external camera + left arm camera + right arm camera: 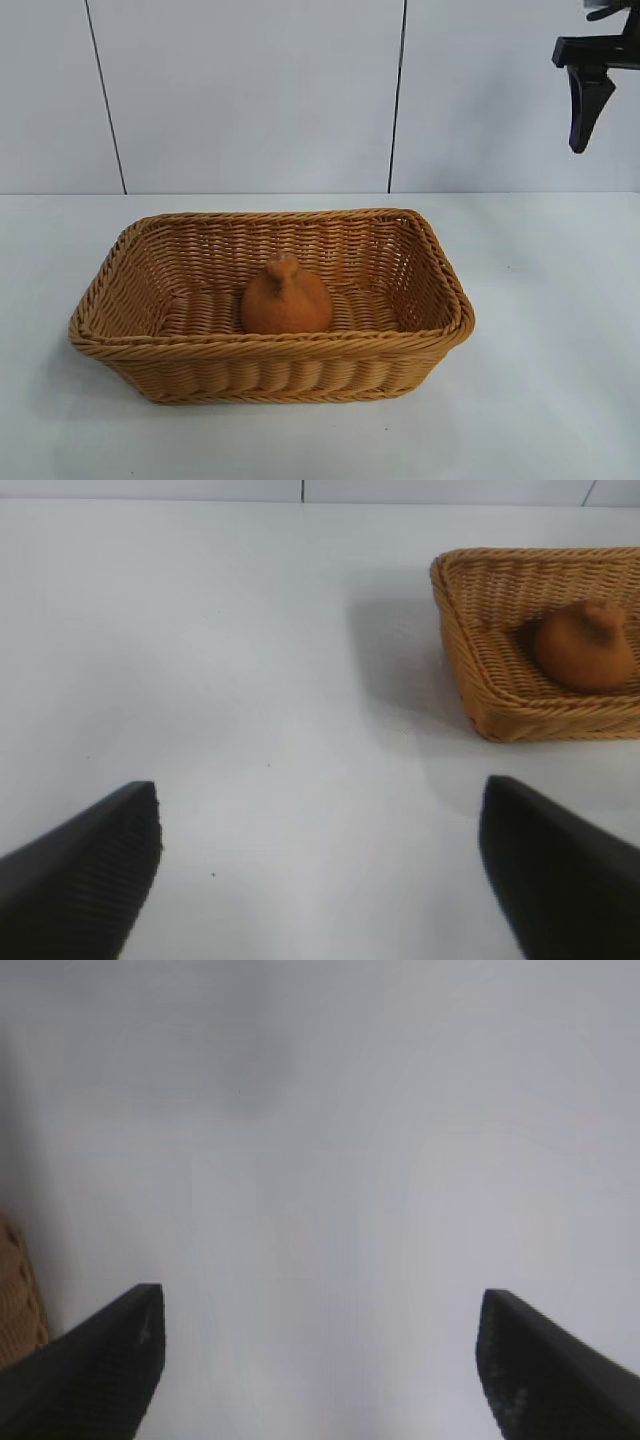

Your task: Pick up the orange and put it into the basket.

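Observation:
The brownish-orange orange [285, 298] sits upright on the floor of the tan wicker basket [130, 345], near its front middle. Both also show in the left wrist view, the orange [584, 646] inside the basket [480, 670]. My left gripper [320, 810] is open and empty over bare table, well away from the basket; it is out of the exterior view. My right gripper [320, 1305] is open and empty, raised high at the upper right of the exterior view [588, 100], above and beyond the basket's right end. A sliver of the basket [15, 1300] shows in the right wrist view.
The white table [540, 400] surrounds the basket. A pale panelled wall [250, 90] stands behind it.

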`<state>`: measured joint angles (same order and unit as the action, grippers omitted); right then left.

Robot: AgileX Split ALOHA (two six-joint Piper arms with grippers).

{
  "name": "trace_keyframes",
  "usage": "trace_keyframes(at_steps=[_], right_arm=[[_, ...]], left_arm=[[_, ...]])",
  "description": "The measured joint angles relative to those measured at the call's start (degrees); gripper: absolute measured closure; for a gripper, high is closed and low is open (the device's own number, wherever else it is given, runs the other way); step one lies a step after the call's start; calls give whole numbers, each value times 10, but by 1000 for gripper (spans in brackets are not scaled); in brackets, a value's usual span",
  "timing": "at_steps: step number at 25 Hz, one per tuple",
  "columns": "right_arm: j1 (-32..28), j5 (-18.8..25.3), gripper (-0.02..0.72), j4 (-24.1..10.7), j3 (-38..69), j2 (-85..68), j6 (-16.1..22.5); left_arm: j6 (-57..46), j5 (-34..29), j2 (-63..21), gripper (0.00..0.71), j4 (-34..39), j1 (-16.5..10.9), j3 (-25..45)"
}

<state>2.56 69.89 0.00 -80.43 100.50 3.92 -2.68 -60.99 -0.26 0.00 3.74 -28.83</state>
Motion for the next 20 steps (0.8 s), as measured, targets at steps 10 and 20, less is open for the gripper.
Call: trace_keyframes(at_steps=[10,20], right_arm=[[0,0,117,4,158,-151,-5],[0,-80,117,3,329,-333,-39]], left_arm=[[0,0,0,95,0,0,0],[0,-1,0,95,0,0,0]])
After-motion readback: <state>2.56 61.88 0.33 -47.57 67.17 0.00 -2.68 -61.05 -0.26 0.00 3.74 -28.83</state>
